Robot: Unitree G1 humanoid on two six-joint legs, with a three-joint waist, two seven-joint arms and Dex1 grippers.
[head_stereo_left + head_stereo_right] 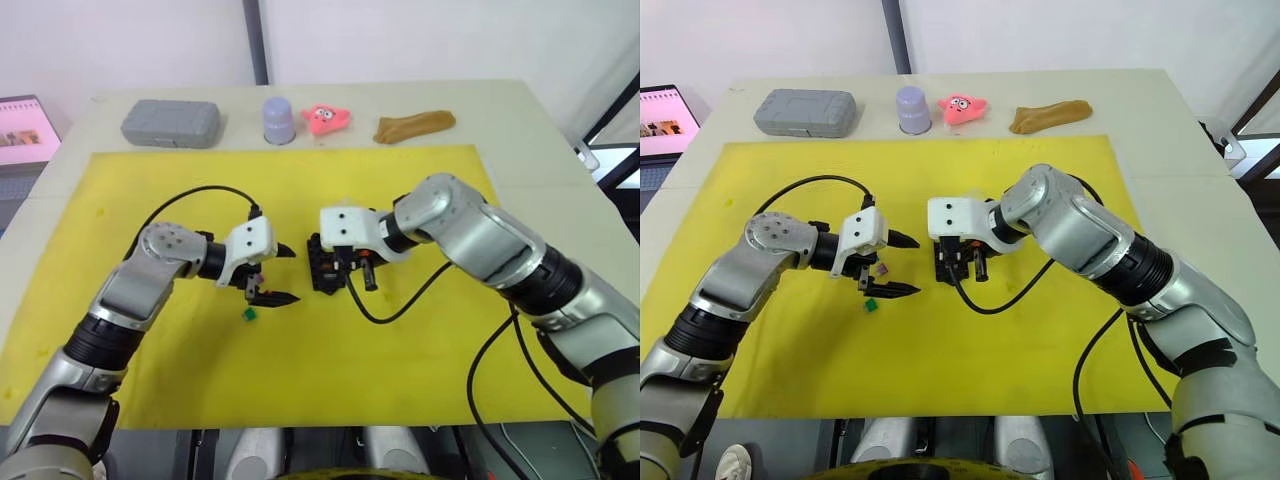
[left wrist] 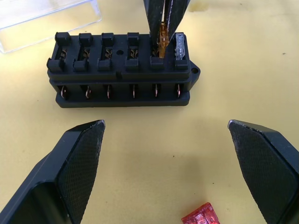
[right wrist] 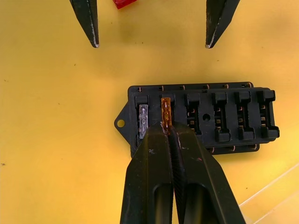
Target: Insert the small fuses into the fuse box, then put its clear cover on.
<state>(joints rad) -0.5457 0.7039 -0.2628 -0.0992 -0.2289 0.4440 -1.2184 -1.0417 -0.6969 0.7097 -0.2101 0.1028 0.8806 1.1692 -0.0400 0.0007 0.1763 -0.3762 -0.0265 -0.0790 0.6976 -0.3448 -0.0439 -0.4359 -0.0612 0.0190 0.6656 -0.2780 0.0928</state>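
The black fuse box (image 2: pixel 124 70) lies on the yellow mat (image 1: pixel 400 350) between my two grippers. My right gripper (image 3: pixel 169 128) is shut on an amber fuse (image 3: pixel 166 114), which stands in the second slot from one end. A grey fuse (image 3: pixel 143 121) sits in the end slot beside it. The other slots look unfilled. My left gripper (image 1: pixel 272 275) stands open just left of the box, fingers (image 2: pixel 79 163) spread wide with nothing between them. A red fuse (image 2: pixel 201 217) and a green fuse (image 1: pixel 248 314) lie loose on the mat by it. The clear cover (image 2: pixel 46 18) lies behind the box.
Along the table's far edge stand a grey rounded case (image 1: pixel 171 123), a lavender cup (image 1: pixel 279 119), a pink toy (image 1: pixel 326 118) and a brown lump (image 1: pixel 414 125). A laptop (image 1: pixel 25 135) sits off the table at far left. Black cables loop from both wrists over the mat.
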